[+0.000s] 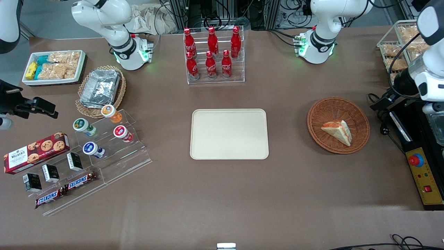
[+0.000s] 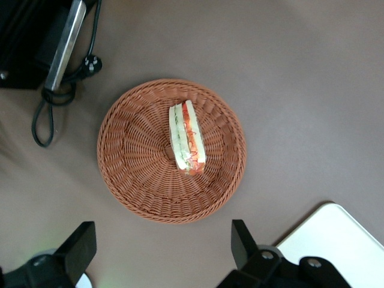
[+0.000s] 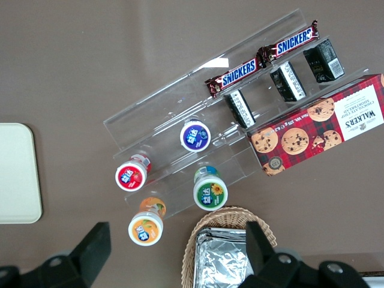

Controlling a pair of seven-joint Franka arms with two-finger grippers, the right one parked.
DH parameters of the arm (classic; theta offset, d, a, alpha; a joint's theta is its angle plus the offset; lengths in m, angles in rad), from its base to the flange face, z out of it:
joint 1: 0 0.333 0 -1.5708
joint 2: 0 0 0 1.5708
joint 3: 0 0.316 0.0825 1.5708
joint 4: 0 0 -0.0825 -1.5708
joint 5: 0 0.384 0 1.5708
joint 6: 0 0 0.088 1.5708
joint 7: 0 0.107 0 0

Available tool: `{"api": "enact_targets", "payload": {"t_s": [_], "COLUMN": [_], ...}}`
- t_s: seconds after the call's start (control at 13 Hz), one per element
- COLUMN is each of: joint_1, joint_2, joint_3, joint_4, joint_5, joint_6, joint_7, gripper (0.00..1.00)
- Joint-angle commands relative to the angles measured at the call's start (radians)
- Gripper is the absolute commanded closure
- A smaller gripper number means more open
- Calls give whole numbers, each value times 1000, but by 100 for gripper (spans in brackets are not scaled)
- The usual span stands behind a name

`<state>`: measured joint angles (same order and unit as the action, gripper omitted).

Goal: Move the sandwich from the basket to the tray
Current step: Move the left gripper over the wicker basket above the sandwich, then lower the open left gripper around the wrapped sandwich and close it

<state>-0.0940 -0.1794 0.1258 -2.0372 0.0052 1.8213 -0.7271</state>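
basket [image 1: 360,119]: round reddish-brown wicker, toward the working arm's end of the table [image 1: 222,194], holds exactly one thing
sandwich [image 1: 337,131]: lying in the basket, a bit off centre toward 6 o'clock in the front view; white bread, orange-red and green filling on its edge
tray [image 1: 229,134]: cream rectangle mid-table, at 9 o'clock from the basket in the front view, well apart from it
hand [image 2: 163,249]: hanging above the table just beside the basket rim, both fingers [image 2: 240,240] spread wide, gripping nothing
bottle rack [image 1: 215,79]: clear stepped stand at 12 o'clock from the tray, six red Coca-Cola bottles [image 1: 212,40], three per row
tan basket [image 1: 118,95]: a stack of foil trays [image 1: 100,86] in it
white bin [image 1: 27,81]: snack packets, can't count them
acrylic steps [image 1: 118,163]: four little cups [image 1: 118,132] with orange, green, red and blue lids, three small dark boxes [image 1: 50,173], two Snickers bars [image 1: 80,181]
cookie box [image 1: 34,152]: red tartan, reads Walkers, one of it
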Motion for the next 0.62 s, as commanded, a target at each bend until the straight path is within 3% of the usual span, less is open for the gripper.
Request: {"api": "enact_targets", "payload": {"t_s": [0.0,0.54], "joint_1": [0,0], "joint_2": [-42,79], "joint_3": [-9,-9], "joint_4": [-138,-239], "joint_5": [19,0], "joint_6": [111,340], "joint_7": [-84,-202], "gripper": [0,0]}}
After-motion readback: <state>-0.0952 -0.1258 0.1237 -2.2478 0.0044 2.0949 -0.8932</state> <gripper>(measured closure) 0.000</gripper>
